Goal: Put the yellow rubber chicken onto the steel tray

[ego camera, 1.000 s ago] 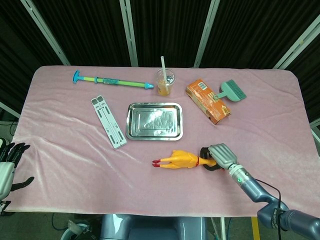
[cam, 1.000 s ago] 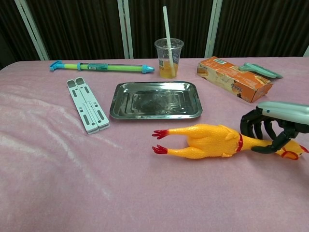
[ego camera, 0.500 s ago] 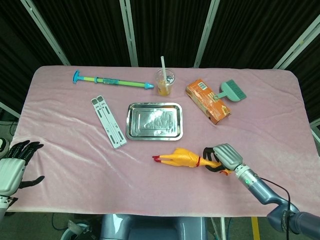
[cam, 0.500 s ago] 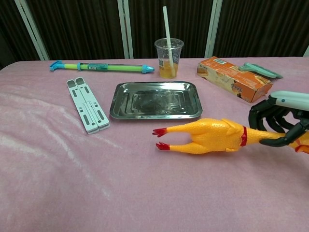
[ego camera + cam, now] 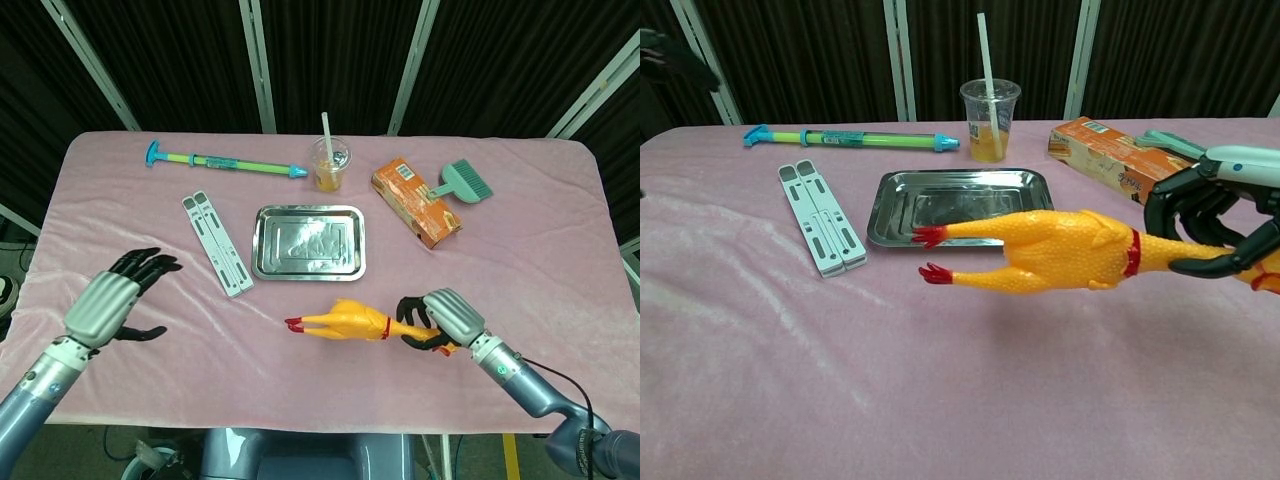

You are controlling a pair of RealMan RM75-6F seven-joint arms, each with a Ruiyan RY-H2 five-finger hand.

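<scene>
The yellow rubber chicken (image 5: 343,320) (image 5: 1060,252) hangs level above the pink cloth, red feet pointing left. My right hand (image 5: 438,320) (image 5: 1215,218) grips it by the neck and head at its right end. In the chest view the chicken's feet overlap the near edge of the steel tray (image 5: 895,222). The steel tray (image 5: 267,262) lies empty at mid-table, just beyond the chicken. My left hand (image 5: 112,301) hovers over the left side of the table with its fingers spread and nothing in it.
A white folding stand (image 5: 217,243) lies left of the tray. Behind the tray are a plastic cup with a straw (image 5: 331,163), a green and blue water squirter (image 5: 225,161), an orange carton (image 5: 416,201) and a teal brush (image 5: 464,180).
The right hand has lifted the chicken off the cloth and carried it left toward the tray. The left hand has come in from the table's left edge over the cloth.
</scene>
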